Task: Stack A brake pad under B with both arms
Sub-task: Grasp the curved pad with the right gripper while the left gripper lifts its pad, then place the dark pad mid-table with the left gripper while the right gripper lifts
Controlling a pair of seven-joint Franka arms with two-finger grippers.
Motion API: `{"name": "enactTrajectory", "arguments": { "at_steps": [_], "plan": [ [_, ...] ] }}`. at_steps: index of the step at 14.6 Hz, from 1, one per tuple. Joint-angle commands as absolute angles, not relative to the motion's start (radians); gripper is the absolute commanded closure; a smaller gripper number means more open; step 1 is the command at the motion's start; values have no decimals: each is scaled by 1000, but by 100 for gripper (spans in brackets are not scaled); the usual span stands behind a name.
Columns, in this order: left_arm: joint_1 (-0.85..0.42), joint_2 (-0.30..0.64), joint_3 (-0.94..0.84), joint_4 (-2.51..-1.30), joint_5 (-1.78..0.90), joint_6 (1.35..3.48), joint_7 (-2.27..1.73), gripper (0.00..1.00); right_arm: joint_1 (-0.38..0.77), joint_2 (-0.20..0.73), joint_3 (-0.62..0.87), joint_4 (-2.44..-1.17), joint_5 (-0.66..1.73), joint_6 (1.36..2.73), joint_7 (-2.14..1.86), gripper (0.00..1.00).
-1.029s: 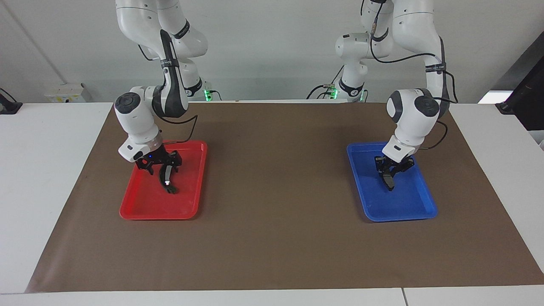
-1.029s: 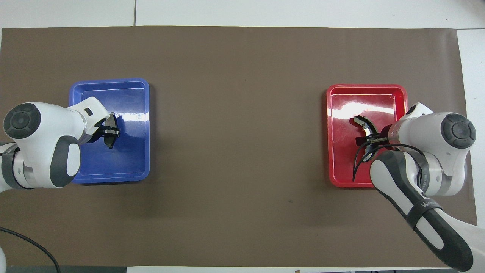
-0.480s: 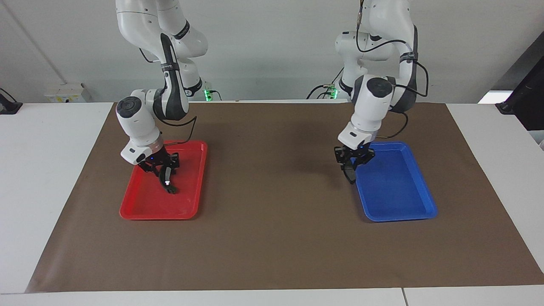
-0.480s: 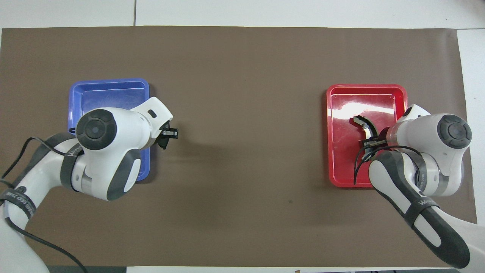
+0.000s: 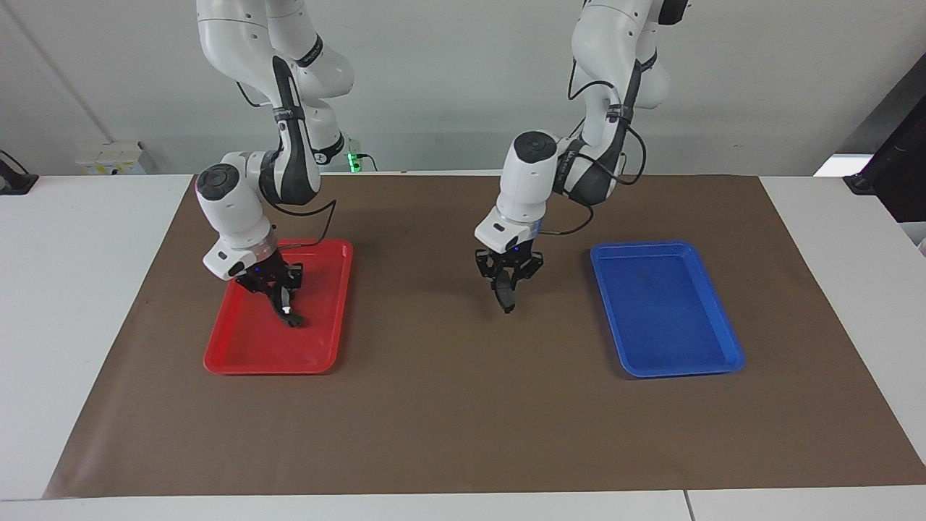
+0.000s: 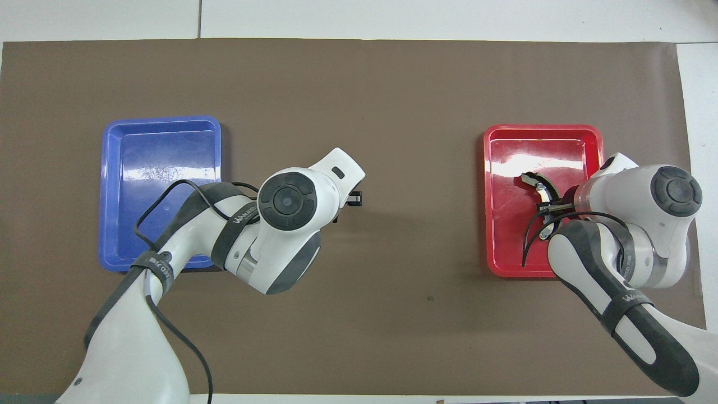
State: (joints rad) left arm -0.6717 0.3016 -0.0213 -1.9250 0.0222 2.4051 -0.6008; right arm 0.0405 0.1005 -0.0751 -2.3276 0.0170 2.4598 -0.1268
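Jaws of the left gripper point(image 5: 508, 281) were closed on the A pad point(image 5: 507, 297), which hung edge-down from them at the centre of the facing view, over the bare brown mat point(image 5: 463, 405) and clear of it, between the two trays. The blue tray point(image 5: 665, 311), at mid-height toward the left arm's end, lay empty. The right gripper point(image 5: 278, 288) was down in the red tray point(image 5: 246, 347), at mid-height toward the right arm's end, its jaws shut on B point(image 5: 289, 312) near the middle of its curve. B sloped downward from them, and its lower tip looked to be resting on the tray floor.

From where I stood both pieces looked stiff and dense for their size, so I judged they wouldn't flex, though they might swing or slip in a narrow pinch. The A pad was short, flat and dull dark grey. It seemed best held across its thickness near the middle. B was long, thin and crescent-shaped, black along its outer curve with silvery metal along the inner side. An off-centre hold would probably let it pivot. Both trays were glossy plastic, the mat matte, the bench point(image 5: 87, 289) white.
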Motion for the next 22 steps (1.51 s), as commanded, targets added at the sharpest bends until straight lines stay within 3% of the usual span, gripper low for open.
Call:
{"name": "enactTrajectory", "arguments": {
  "at_steps": [1,3,5,7,10,13,16,22],
  "plan": [
    [-725,386,-3,-1864,28,2486,-620,87,31,58,-67,-2274,29,2357,-106,100],
    [-753,434,-3,-1846,31,2511,-614,84,31,52,-69,-2186,29,2229,-100,100],
    [-752,446,-5,-1839,31,2508,-604,71,35,32,-69,-2128,26,2134,-94,100],
    [-753,448,-5,-1845,28,2510,-601,49,32,32,-69,-2067,20,2056,-94,100],
    [-752,445,-3,-1844,28,2505,-609,3,35,32,-69,-2016,17,2003,-94,100],
    [-721,364,-2,-1883,26,2461,-601,2,55,34,-64,-2005,17,1999,-80,100],
    [-609,185,-2,-1963,28,2291,-499,2,177,35,-64,-2008,17,2011,52,100],
    [-350,16,2,-1954,28,2025,-246,2,412,86,-63,-2006,23,2086,307,100]
  ]
}}
